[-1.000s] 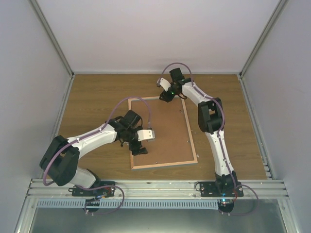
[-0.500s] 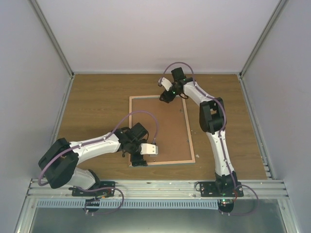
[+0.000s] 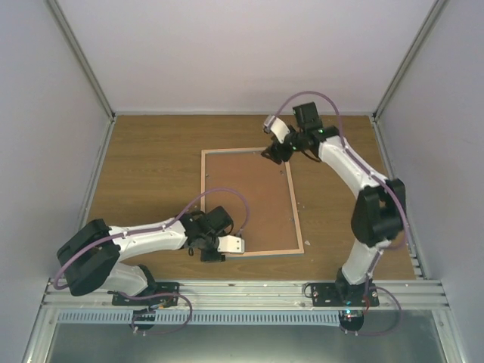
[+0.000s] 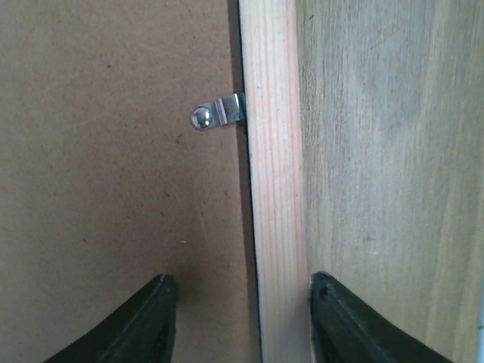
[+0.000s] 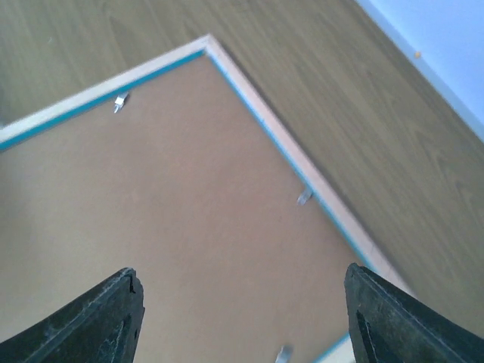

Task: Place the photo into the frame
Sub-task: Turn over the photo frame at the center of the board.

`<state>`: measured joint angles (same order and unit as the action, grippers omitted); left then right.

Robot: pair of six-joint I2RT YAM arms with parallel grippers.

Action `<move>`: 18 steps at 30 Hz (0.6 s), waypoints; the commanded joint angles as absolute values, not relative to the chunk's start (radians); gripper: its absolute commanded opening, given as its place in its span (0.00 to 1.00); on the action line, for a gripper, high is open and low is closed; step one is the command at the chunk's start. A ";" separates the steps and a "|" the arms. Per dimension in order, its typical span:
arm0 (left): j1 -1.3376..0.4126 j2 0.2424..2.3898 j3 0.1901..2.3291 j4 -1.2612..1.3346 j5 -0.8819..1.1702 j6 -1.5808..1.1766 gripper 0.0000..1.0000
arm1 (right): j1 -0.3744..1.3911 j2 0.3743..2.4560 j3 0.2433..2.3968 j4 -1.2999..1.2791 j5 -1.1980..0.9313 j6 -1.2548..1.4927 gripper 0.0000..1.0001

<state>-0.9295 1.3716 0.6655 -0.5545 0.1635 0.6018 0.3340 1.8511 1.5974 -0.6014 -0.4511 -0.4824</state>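
While the frame (image 3: 249,200) lies back-up mid table (image 3: 151,159), L gripper (image 4: 240,280) sits open w/ jaws straddling its near-left wood edge; R gripper (image 5: 240,271) hangs wide open over far-right corner.

The work surface is a wood-grain table (image 3: 151,159). Plain pale walls (image 3: 249,53) enclose it on three sides, joined by metal corner profiles (image 3: 82,60). An aluminium rail (image 3: 242,291) spans the near edge. Lighting is even.
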 commanded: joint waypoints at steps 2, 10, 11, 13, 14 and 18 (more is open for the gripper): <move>-0.962 1.360 0.625 -0.492 0.079 0.556 0.39 | 0.312 1.639 1.377 -0.588 -0.424 -0.558 0.71; -0.952 1.317 0.729 -0.531 0.092 0.495 0.00 | 0.313 1.390 1.225 -0.684 -0.470 -0.617 0.65; -0.945 1.308 0.744 -0.539 0.101 0.494 0.00 | 0.312 1.362 1.205 -0.695 -0.489 -0.629 0.65; -0.923 1.293 0.779 -0.555 0.126 0.495 0.00 | 0.318 1.302 1.144 -0.701 -0.519 -0.660 0.65; -0.908 1.289 0.806 -0.569 0.144 0.495 0.00 | 0.327 1.274 1.111 -0.703 -0.521 -0.679 0.67; -0.841 1.289 0.944 -0.633 0.218 0.492 0.00 | 0.371 1.188 1.019 -0.748 -0.553 -0.718 0.75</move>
